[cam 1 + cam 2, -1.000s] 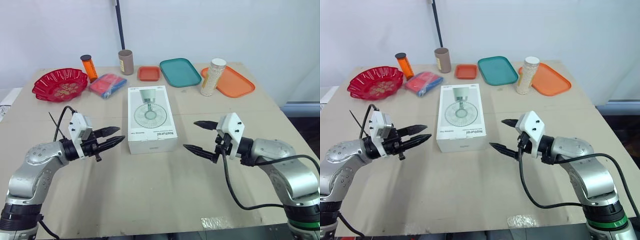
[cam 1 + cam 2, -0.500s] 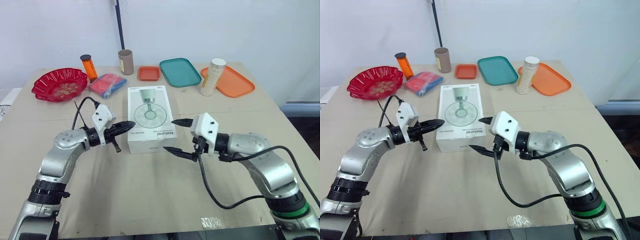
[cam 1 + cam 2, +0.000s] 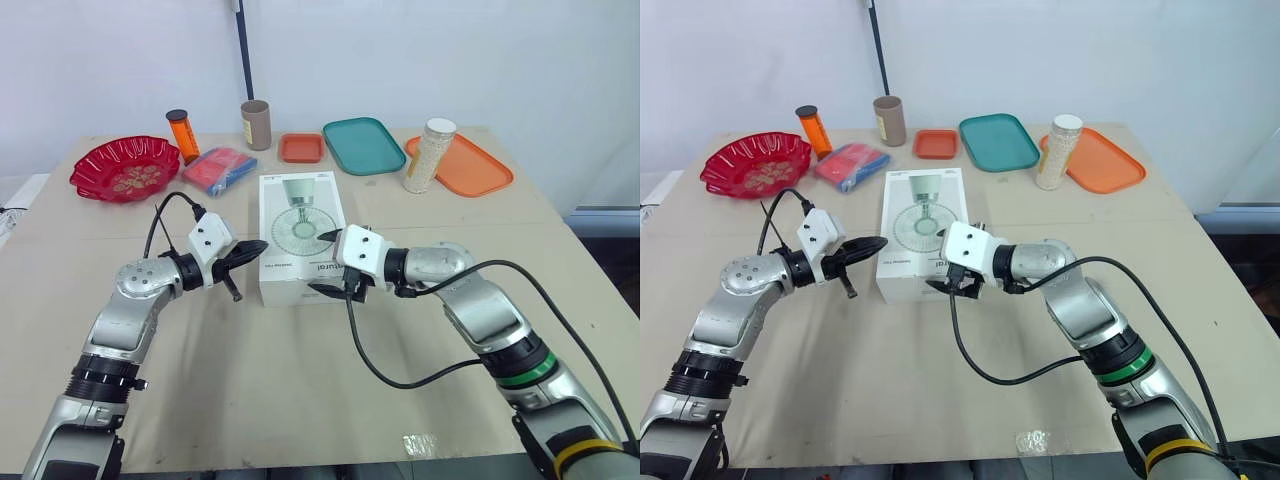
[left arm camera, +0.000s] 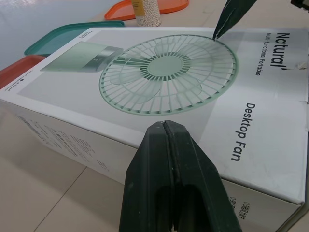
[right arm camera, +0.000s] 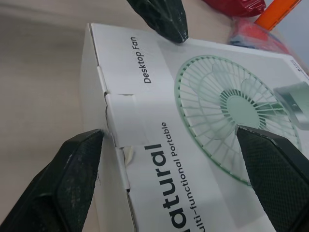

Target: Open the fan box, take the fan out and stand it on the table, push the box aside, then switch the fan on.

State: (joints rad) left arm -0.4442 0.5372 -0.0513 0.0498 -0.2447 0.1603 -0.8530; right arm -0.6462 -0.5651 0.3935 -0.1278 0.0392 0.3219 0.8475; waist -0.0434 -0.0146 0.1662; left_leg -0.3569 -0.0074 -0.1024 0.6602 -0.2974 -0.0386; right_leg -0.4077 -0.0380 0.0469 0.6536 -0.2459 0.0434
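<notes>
Fan box [image 3: 303, 235] is lying flat, print side up, in the middle of the table [image 3: 300, 390], closed, with its short near end facing the robot. That's the end with the tuck flap [image 5: 118, 121], so it makes sense both arms are crowding that end. The right gripper [image 3: 318, 262] is spread wide and straddles the near edge of the box: one finger sits over the top on the printed fan, the other is down at the near end face right beside the flap seam. It isn't holding anything yet. To me that looks like it's lining up to pinch or pry the flap. The left gripper [image 3: 260, 247] is clenched tight with nothing in it, its tip just at the box's left side near the near corner. My guess is it's there to brace the box so it doesn't slide when the flap gets pulled. The clutter, a red bowl [image 3: 123, 168], a teal tray [image 3: 363, 144] and an orange tray [image 3: 470, 165], sits along the far edge, well apart, so there's room to shove the box aside later.
</notes>
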